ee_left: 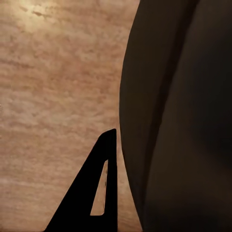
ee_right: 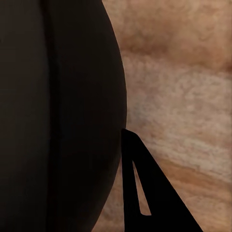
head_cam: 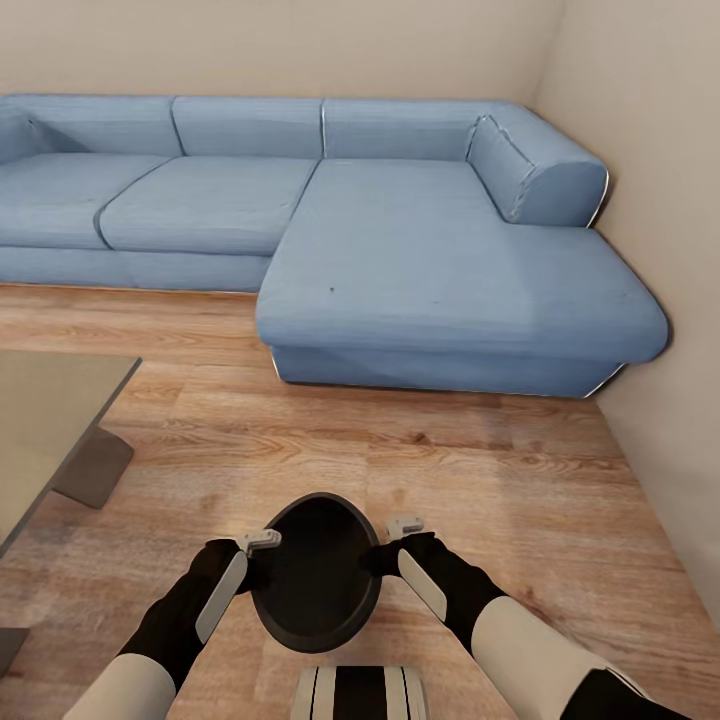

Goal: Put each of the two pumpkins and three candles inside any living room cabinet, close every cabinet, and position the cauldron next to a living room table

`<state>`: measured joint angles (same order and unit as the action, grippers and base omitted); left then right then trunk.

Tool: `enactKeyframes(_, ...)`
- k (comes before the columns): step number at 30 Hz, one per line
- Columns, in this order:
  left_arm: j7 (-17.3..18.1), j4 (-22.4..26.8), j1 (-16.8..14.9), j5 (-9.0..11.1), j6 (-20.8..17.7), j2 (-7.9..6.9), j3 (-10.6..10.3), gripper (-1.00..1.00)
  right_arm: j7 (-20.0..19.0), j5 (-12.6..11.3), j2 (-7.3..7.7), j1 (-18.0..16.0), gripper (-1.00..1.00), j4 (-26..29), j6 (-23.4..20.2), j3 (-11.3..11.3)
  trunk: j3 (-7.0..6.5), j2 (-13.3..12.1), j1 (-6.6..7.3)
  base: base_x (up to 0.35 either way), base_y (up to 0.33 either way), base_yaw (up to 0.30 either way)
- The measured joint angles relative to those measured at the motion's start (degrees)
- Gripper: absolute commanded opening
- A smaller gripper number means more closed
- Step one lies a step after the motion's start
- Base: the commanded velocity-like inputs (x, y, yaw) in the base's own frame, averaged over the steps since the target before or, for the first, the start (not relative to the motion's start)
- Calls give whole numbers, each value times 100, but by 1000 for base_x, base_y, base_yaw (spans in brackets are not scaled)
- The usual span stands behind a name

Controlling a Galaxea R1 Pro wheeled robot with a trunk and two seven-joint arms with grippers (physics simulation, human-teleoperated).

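Cauldron: round black matte cauldron [head_cam: 315,575] with a dark open mouth, between the two arms just ahead of the robot's trunk, above the floor; its dark curved wall shows in the left wrist view [ee_left: 179,116] and the right wrist view [ee_right: 58,116].
Left gripper [head_cam: 262,541]: pressed to the cauldron's left rim; whether clenched, cannot tell.
Right gripper [head_cam: 405,525]: at the cauldron's right rim; grasp cannot be told.
Floor: light brown wood-plank floor [head_cam: 450,470].
Sofa: large blue fabric corner sofa [head_cam: 400,260] ahead, against the beige walls.
Tabletop: grey flat tabletop [head_cam: 45,420] at the left, well apart from the cauldron.
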<state>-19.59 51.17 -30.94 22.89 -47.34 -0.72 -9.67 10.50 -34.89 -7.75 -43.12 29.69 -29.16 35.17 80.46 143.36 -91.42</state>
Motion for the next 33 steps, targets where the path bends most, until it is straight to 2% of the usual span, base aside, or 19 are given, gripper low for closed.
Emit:
enactKeyframes(11,4,11,4,-26,6,-10,5,-100,44,-85,4,-4,-100,9,15,37,0,0,1,0,0,0)
enactKeyframes(16,-192,30,1,234,35,-32,-73,-100,58,-115,19,-4,-100,39,11,59,0,0,-3,0,0,0)
enactKeyframes(17,-255,57,3,352,51,-76,-191,-100,58,-127,27,-7,-100,49,7,72,0,0,-6,0,0,0)
enactKeyframes(19,-380,110,3,467,22,-86,-267,-100,51,-190,60,-6,-100,82,0,106,0,0,-13,0,0,0)
enactKeyframes(22,-466,225,2,447,-128,-46,-201,-100,53,-179,98,-4,-100,212,-133,72,0,0,-41,0,0,0)
enactKeyframes(29,-485,230,2,469,-126,-50,-217,-100,52,-189,102,-5,-100,211,-132,77,0,0,-41,0,0,14)
enactKeyframes(31,-484,188,0,471,-85,-3,-188,-100,53,-165,144,-4,-100,272,-200,80,0,1,-41,0,0,183)
enactKeyframes(33,-441,131,5,551,44,8,-250,-100,62,-121,210,-2,-100,375,-290,91,0,0,-41,0,0,244)
